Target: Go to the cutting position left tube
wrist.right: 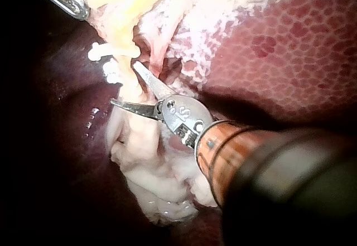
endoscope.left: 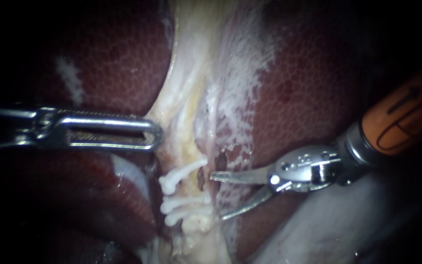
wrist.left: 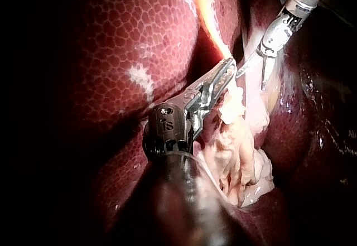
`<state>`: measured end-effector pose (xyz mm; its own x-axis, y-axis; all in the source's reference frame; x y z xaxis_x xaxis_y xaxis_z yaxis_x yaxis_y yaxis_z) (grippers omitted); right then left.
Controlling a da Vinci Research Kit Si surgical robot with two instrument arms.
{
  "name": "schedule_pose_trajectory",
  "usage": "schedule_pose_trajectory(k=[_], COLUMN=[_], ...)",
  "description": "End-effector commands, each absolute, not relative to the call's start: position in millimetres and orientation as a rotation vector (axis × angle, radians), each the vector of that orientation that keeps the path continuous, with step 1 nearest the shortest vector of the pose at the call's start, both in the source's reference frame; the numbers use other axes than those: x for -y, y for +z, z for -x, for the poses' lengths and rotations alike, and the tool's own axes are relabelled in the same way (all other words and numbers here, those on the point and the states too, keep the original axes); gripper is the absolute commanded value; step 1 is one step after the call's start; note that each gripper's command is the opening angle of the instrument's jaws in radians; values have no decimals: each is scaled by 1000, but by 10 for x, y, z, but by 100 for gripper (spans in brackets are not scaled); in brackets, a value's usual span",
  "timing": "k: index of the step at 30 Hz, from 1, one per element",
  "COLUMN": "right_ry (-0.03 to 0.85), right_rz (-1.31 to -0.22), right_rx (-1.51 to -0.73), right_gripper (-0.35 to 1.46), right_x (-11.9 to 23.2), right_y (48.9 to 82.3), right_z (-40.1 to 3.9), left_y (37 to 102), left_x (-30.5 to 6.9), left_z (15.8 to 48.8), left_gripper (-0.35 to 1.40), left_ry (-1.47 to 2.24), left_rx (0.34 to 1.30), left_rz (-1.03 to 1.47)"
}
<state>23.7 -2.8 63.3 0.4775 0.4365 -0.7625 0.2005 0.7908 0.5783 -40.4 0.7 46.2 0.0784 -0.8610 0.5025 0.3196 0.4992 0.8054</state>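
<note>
My right instrument [endoscope.left: 216,196], blades apart, faces the tube [endoscope.left: 190,188] just ahead, probably soft, slippery and best cut between its white clips [endoscope.left: 181,171], while my left instrument [endoscope.left: 155,134] seems clamped on pale tissue [endoscope.left: 186,98].

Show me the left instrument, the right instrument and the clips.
left instrument [endoscope.left: 156,134]: endoscope view, its tip.
right instrument [endoscope.left: 216,196]: endoscope view, midway between its open jaws.
clips [endoscope.left: 186,170]: endoscope view, middle of upper clip.
</note>
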Motion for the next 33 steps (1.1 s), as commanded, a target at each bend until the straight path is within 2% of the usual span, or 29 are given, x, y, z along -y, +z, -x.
schedule_pose_trajectory(k=[1,7,19,27,33], right_ry=[155,156,160,149,160], right_rz=[-680,-697,-729,-775,-790], right_rx=[-1086,-1086,-1083,-1079,-1090], right_gripper=[85,77,72,48,43], right_x=[28,26,29,34,33], right_y=[634,637,640,644,644], right_z=[-238,-245,-263,-277,-283], left_y=[461,459,457,457,457], left_x=[-7,-6,-6,-6,-6], left_z=[404,404,404,404,403], left_gripper=[-35,-35,-35,-35,-35], left_ry=[-960,-961,-961,-961,-963], left_rx=[1177,1180,1180,1180,1180], left_rz=[-576,-576,-576,-577,-574])
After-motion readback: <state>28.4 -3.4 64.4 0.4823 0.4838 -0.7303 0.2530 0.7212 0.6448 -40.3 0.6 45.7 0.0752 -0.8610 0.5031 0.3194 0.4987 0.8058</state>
